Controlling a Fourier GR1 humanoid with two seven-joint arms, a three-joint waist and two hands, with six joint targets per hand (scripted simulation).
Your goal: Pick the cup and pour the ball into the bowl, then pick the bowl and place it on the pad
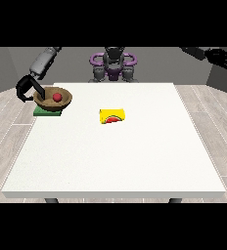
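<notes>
Front view: yellow cup (112, 116) lies tipped mid-surface (115, 161), well apart from both hands. Hand at view's left (27, 91) has its fingers curled on the rim of the wooden bowl (53, 98); red ball (57, 97) inside, bowl over the green pad (48, 112). Hand at view's right (219, 57) is raised off the surface, fingers spread, holding nothing.

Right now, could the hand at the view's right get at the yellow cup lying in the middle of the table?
Probably yes. That hand is raised off to the side, fingers spread and holding nothing, and no thing stands between it and the cup. It would have to travel well inward and down, though.
</notes>
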